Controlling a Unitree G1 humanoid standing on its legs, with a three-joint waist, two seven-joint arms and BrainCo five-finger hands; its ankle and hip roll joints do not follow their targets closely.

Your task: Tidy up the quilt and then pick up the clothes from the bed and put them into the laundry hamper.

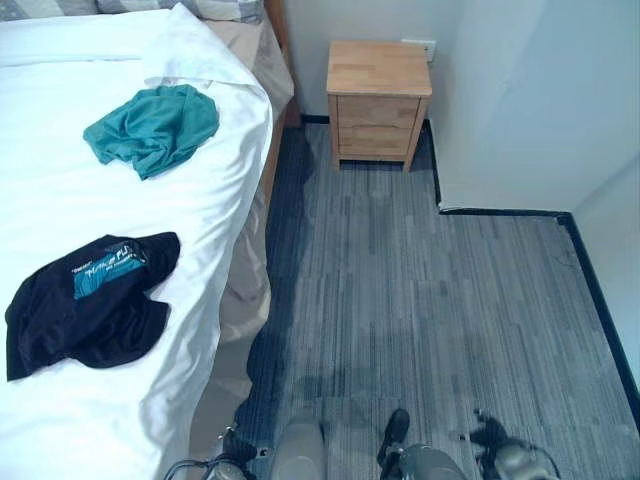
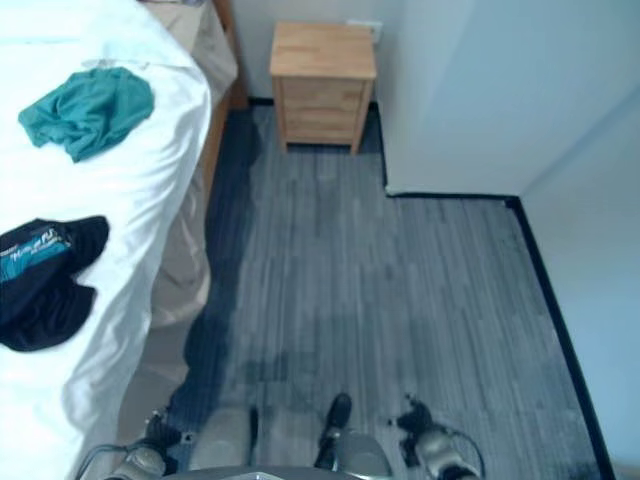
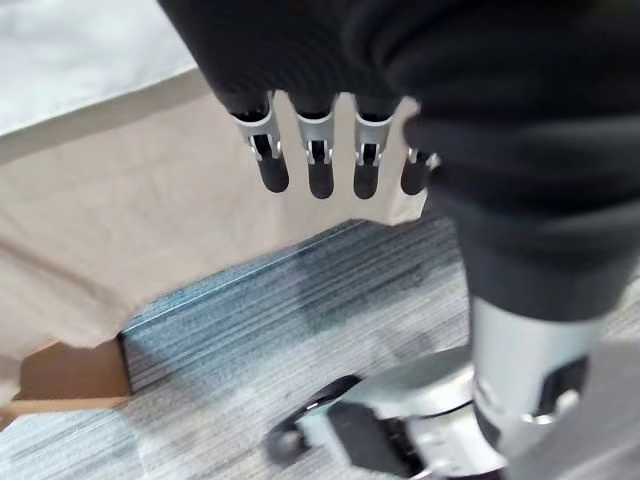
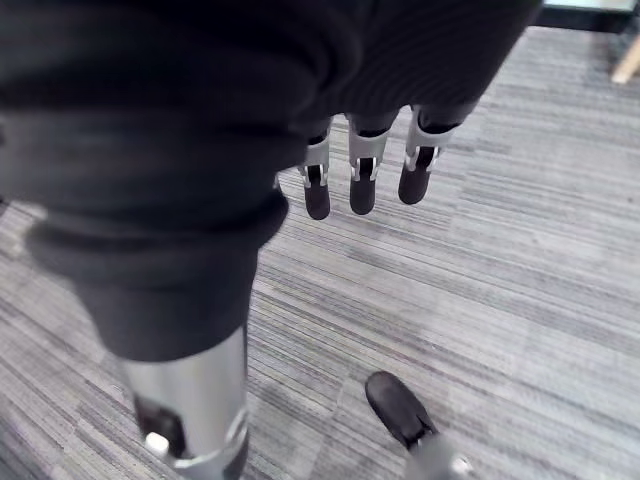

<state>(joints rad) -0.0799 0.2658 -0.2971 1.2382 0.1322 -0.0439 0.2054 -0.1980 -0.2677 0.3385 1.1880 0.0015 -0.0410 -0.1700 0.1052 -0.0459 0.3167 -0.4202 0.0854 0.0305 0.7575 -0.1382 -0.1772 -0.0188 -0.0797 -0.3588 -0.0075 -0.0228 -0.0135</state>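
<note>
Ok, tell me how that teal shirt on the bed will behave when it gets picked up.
The teal shirt lies crumpled in soft folds on the white quilt, so it will probably be floppy and drape from wherever it is pinched. It looks thin, so likely light. Bunched as it is, a grab at one edge may let the rest trail and drag across the quilt.

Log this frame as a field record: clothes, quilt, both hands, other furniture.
clothes: teal garment crumpled on the bed, farther from the robot; black garment with a teal print, nearer, close to the bed's edge
quilt: white quilt spread over the bed, one corner folded back near the teal garment
left hand: open, holding nothing, hanging beside the bed's beige skirt
right hand: open, holding nothing, over the grey floor
furniture: wooden nightstand against the wall
</note>
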